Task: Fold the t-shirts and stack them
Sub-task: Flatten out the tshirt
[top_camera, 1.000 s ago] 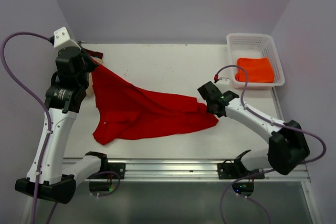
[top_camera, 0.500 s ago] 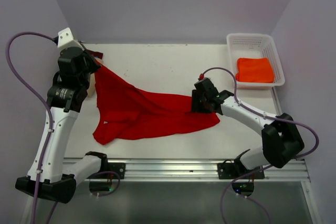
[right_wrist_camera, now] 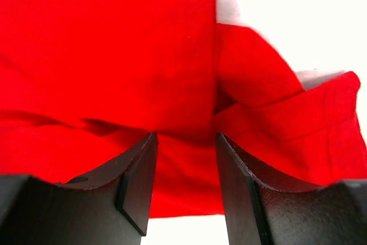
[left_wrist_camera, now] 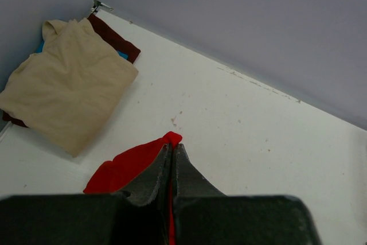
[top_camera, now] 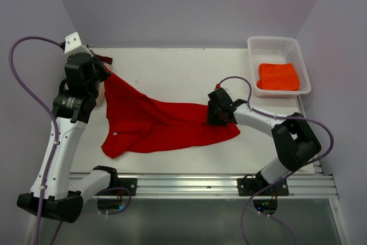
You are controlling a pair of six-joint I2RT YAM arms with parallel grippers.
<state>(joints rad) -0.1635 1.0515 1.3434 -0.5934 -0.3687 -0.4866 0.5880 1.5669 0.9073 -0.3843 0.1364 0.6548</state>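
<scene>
The bright red t-shirt [top_camera: 160, 121] lies spread across the middle of the table, with a small white label near its front left. My left gripper [top_camera: 105, 74] is shut on the red shirt's far left corner [left_wrist_camera: 170, 139] and holds it lifted above the table. My right gripper [top_camera: 213, 113] is open, low over the shirt's right end, with red cloth [right_wrist_camera: 183, 159] between its fingers. A folded tan tee [left_wrist_camera: 66, 81] lies on a dark maroon one [left_wrist_camera: 117, 39] at the far left corner. A folded orange tee [top_camera: 278, 76] lies in the basket.
A white plastic basket [top_camera: 269, 44] stands at the far right of the table. The side wall is close behind my left arm. A metal rail [top_camera: 183, 183] runs along the table's near edge.
My right gripper has moved left onto the shirt's right end, now open over the cloth. My left gripper has hardly moved and still holds the corner.
</scene>
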